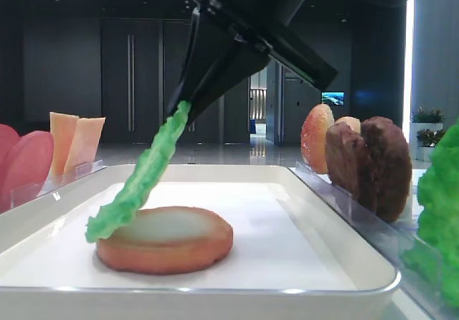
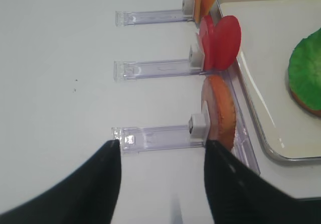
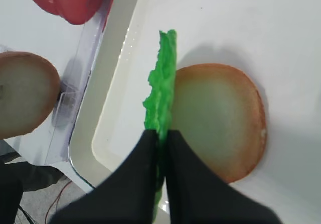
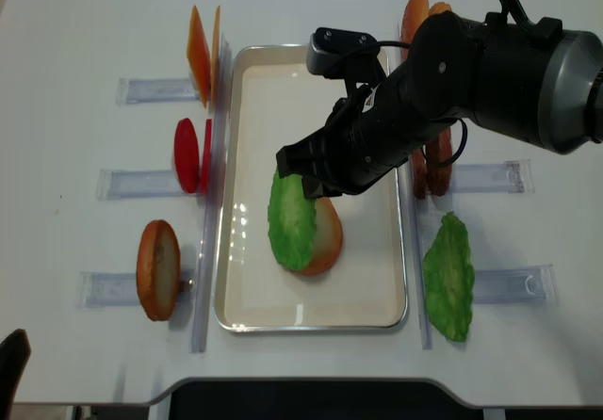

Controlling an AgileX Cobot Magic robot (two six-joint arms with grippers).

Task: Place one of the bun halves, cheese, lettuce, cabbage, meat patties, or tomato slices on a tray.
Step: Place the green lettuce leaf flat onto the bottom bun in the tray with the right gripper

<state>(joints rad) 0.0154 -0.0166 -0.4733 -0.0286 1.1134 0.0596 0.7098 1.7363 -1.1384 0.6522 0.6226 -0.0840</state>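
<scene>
Bright green ruffled lettuce hangs tilted, its lower edge touching the pale cut face of a bun half lying mid-tray. Right gripper is clenched on the leaf's top edge. Left gripper is spread wide at 9 o'clock off the tray, by a clear rack, grasping nothing.

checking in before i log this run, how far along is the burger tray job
Done: one bun half lies flat on the white tray. In hand: the right gripper has its fingers shut on a lettuce leaf, which hangs tilted with its lower edge on the bun, not yet released. Left: letting go so the leaf lies flat. The left gripper is open beside the racks.
</scene>
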